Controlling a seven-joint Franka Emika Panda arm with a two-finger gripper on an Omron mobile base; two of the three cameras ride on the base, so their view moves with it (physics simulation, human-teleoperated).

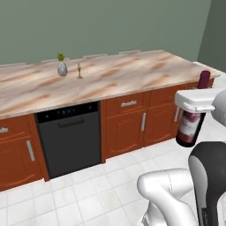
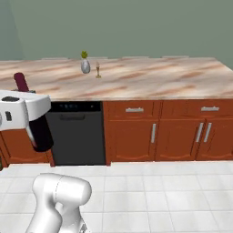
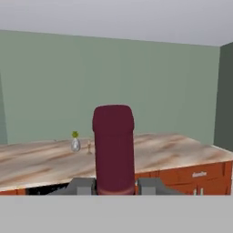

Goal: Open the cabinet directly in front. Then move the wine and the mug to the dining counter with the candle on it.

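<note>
Wine (image 1: 190,123) hangs in the gripper (image 3: 115,185), clamped at the neck just below the dark red capsule, with the two finger tips (image 3: 82,185) pressed against either side of it in the hand view. The bottle's body and its red-and-white label dangle below the hand, clear of the tiled floor (image 1: 88,185) and well short of the dining counter (image 1: 132,75). That counter lies ahead of the robot, above a row of reddish base cabinets (image 1: 128,128) and a black dishwasher (image 1: 70,137). Near the counter's far edge, toward its left end, stand the candle (image 1: 79,70) and, just beside it, a grey vase (image 1: 62,68) with a small plant. The mug does not appear in these views.

The main risk is the grip itself. Holding a tall glass bottle by its narrow neck leaves most of the weight hanging underneath, so any quick swing of the arm or a jolt from the base could make it pendulum or slip downward through the fingers.

A second risk lies at the counter's near edge: the bottle's base hangs lower than the marble top, so an approach without enough lift would knock the glass against the edge or the drawer fronts.

A third risk is the landing spot. Setting down too near the candle or vase could topple them, and releasing while the bottle is tilted could let it fall over.
</note>
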